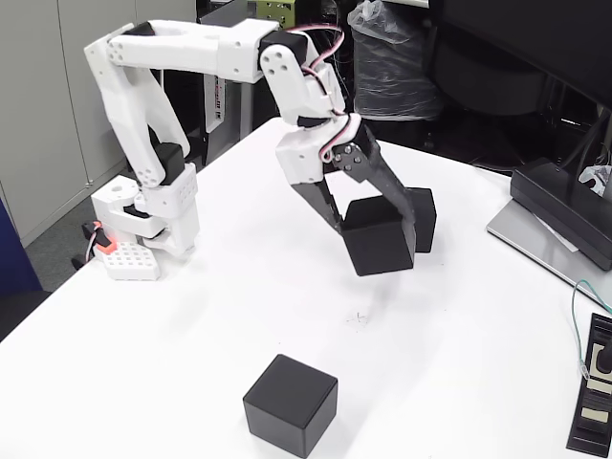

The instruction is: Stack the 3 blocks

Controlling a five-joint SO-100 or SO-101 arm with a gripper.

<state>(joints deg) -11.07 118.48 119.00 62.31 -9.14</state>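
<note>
Gripper (375, 237) clamped on lifted block (380, 236) | second block (424, 217) just behind it | third block (290, 404) near tabletop (191, 316) front edge

White printed arm (182, 48), black servos, black tool (378, 244), pink-white cables (335, 72)

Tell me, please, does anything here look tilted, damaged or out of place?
Only the held block is tilted, lifted off the white table in the gripper. The other two blocks sit flat, apart. Nothing looks damaged.
</note>
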